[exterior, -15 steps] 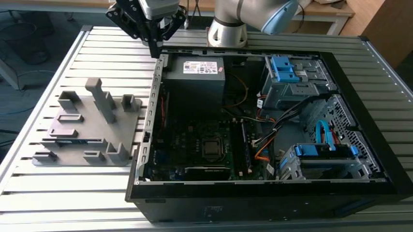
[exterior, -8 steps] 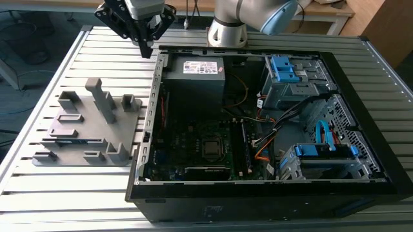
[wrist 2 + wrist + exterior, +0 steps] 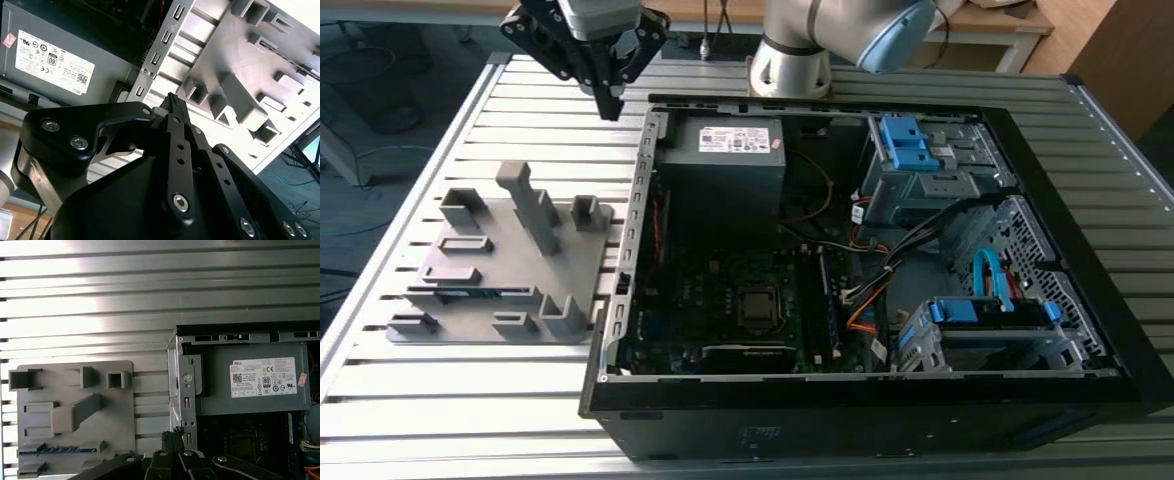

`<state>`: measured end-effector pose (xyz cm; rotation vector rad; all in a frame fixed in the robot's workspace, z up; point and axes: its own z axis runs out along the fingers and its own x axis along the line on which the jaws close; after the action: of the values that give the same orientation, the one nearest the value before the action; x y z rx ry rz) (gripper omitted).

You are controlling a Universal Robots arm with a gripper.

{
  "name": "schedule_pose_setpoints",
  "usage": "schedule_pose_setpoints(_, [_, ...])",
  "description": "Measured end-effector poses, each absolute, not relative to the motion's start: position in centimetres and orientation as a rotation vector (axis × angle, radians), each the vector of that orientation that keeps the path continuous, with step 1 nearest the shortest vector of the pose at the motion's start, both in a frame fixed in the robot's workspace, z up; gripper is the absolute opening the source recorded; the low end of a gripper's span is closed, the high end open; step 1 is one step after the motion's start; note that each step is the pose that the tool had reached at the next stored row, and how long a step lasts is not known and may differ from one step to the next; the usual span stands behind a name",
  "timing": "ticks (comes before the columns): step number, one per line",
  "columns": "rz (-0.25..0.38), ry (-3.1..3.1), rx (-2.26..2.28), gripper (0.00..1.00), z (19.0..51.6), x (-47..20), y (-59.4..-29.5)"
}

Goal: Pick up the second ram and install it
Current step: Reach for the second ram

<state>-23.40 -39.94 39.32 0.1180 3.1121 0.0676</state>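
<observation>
My gripper (image 3: 608, 106) hangs above the slatted table, just outside the back corner of the open computer case (image 3: 630, 300) on the exterior view's left. Its fingers are shut with nothing between them, as both wrist views show at the gripper's tip (image 3: 172, 101) (image 3: 172, 436). The second ram (image 3: 478, 294) is a thin dark strip lying edge-up in a slot of the grey holder tray (image 3: 574, 335). It sits well away from the gripper, towards the front. In the first wrist view the ram (image 3: 55, 450) lies in the tray (image 3: 125, 405).
Upright blocks (image 3: 534, 205) rise from the tray. Inside the case are the power supply (image 3: 734, 150), the motherboard (image 3: 720, 290) with a dark stick (image 3: 827, 300) standing beside the processor socket, loose cables (image 3: 894, 260) and blue drive cages (image 3: 987, 310). The arm's base (image 3: 790, 60) stands behind the case.
</observation>
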Motion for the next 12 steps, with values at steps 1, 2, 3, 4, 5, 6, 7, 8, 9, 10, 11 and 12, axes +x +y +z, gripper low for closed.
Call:
schedule_pose_setpoints(1, [0.068, 3.112, 0.118, 0.10, 39.3, -23.5, -39.9])
schedule_pose_setpoints(2, [0.068, 3.112, 0.118, 0.10, 39.3, -23.6, -40.0])
schedule_pose_setpoints(3, [0.068, 3.112, 0.118, 0.10, 39.3, -23.8, -40.0])
schedule_pose_setpoints(4, [0.068, 3.112, 0.118, 0.10, 39.3, -23.9, -40.0])
schedule_pose_setpoints(5, [0.068, 3.112, 0.118, 0.10, 39.3, -24.0, -40.0])
schedule_pose_setpoints(6, [0.068, 3.112, 0.118, 0.10, 39.3, -24.1, -40.0])
schedule_pose_setpoints(7, [0.068, 3.112, 0.118, 0.10, 39.3, -24.2, -40.0])
schedule_pose_setpoints(8, [0.068, 3.112, 0.118, 0.10, 39.3, -24.3, -40.0])
schedule_pose_setpoints(9, [0.068, 3.112, 0.118, 0.10, 39.3, -24.5, -40.1])
schedule_pose_setpoints(10, [0.068, 3.112, 0.118, 0.10, 39.3, -24.6, -40.1])
schedule_pose_setpoints(11, [0.068, 3.112, 0.118, 0.10, 39.3, -24.7, -40.1])
schedule_pose_setpoints(12, [0.068, 3.112, 0.118, 0.10, 39.3, -24.9, -40.1])
